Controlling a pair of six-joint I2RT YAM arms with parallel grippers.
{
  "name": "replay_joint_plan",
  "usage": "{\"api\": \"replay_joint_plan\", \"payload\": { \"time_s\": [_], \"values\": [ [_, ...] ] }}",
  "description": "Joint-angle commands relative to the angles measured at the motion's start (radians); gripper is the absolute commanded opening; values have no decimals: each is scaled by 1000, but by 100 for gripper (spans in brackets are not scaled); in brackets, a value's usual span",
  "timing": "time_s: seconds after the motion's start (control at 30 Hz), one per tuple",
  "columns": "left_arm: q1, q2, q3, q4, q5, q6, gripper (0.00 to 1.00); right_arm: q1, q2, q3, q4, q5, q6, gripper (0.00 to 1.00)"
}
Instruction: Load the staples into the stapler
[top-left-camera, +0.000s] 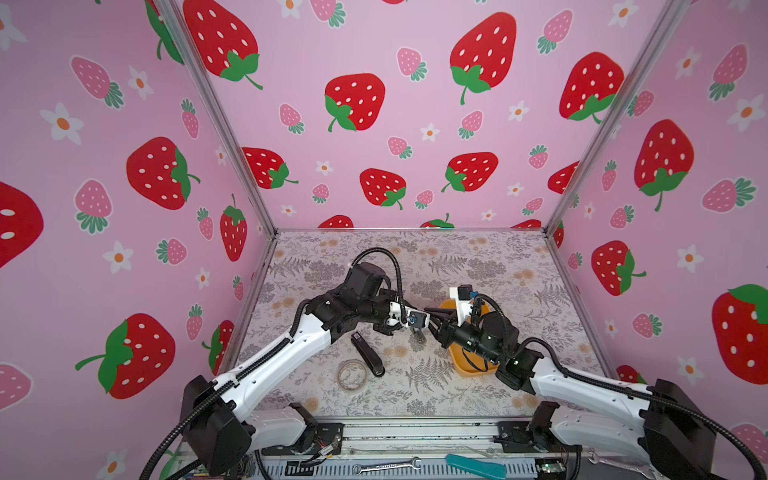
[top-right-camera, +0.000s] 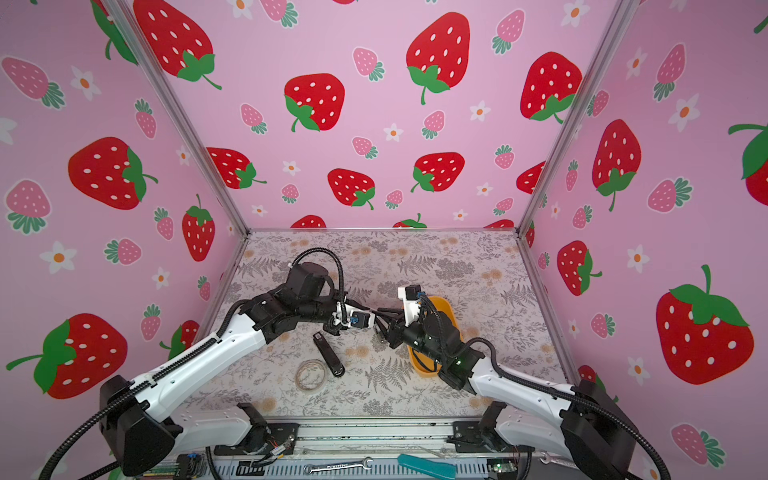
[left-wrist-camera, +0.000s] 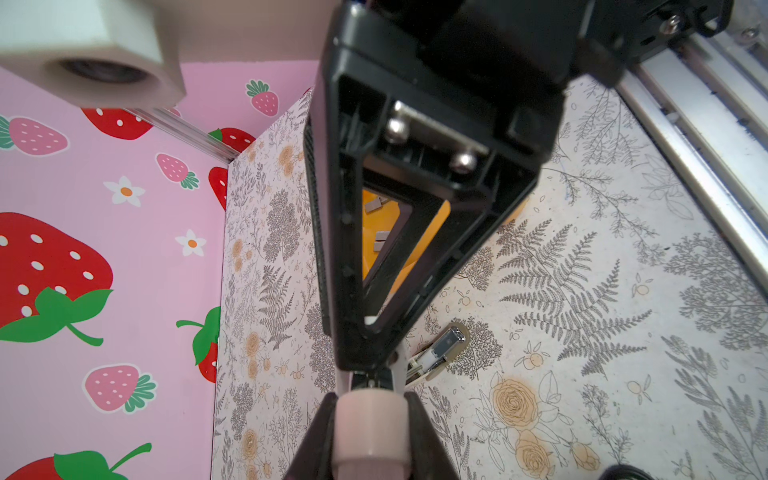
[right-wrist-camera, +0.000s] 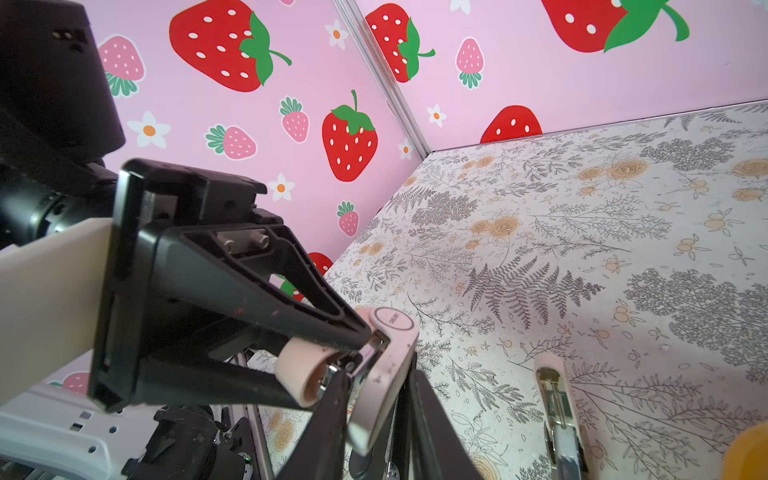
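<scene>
Strawberry-print walls on three sides, floral table. L arm and R arm reach in and meet mid-table. Orange tray sits right of centre, partly under the R arm. Black stapler lies left of centre, with a clear tape roll just near of it. Pale pink stapler is up between both grippers. L gripper is clamped on its rounded end. R gripper has fingers either side of the cover; can't tell if it's gripping. Pale part w/ metal channel lies on the table beside them; can't tell if it's joined. Staples lie in the tray.
</scene>
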Motion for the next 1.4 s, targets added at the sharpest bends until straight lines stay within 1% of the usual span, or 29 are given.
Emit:
{"api": "replay_joint_plan", "payload": {
  "time_s": [0.0, 0.1, 0.17, 0.3, 0.43, 0.47, 0.53, 0.57, 0.7, 0.8, 0.9, 1.0, 1.03, 1.07, 1.13, 1.23, 1.3, 1.37],
  "values": [
    [2, -51, 5, 24, 101, -6, 0, -8, 18, 10, -50, 71, -9, 26],
    [3, -60, -4, 36, 110, -4, 0, -9, 22, 13, -58, 89, -7, 25],
    [3, -63, -6, 38, 114, -1, 0, -8, 27, 16, -71, 102, -6, 23],
    [6, -74, -20, 66, 107, -13, 0, -12, 30, 19, -82, 121, -4, 22],
    [6, -68, -14, 47, 127, 1, 0, -13, 24, 16, -80, 124, -6, 22],
    [7, -66, -12, 42, 131, 4, 0, -13, 21, 16, -79, 123, -10, 24],
    [6, -57, -2, 27, 131, 8, 0, -13, 10, 11, -79, 127, -19, 33],
    [7, -53, 5, 14, 127, 11, 0, -13, 6, 10, -82, 130, -26, 36],
    [6, -47, 9, 6, 112, 15, 0, -15, -26, 3, -108, 184, -58, 41],
    [6, -45, 13, -2, 116, 16, 0, -15, -61, -14, -95, 214, -121, 43],
    [6, -40, 21, -18, 116, 22, 0, -15, -108, -55, -45, 249, -233, 47],
    [6, -32, 29, -35, 114, 26, 0, -15, -177, -93, -48, 293, -353, 47],
    [6, -28, 34, -41, 112, 28, 0, -15, -207, -105, -48, 284, -377, 47],
    [5, -25, 38, -48, 110, 31, 0, -14, -257, -130, -38, 243, -408, 46],
    [6, -23, 39, -52, 105, 34, 0, -15, -327, -168, -12, 151, -437, 42],
    [5, -20, 40, -53, 106, 35, 0, -14, -432, -217, 43, 1, -420, 31],
    [5, -17, 41, -55, 107, 37, 0, -12, -460, -234, 86, -84, -390, 27],
    [3, -14, 40, -57, 108, 40, 0, -9, -448, -224, 103, -145, -361, 26]
  ]
}}
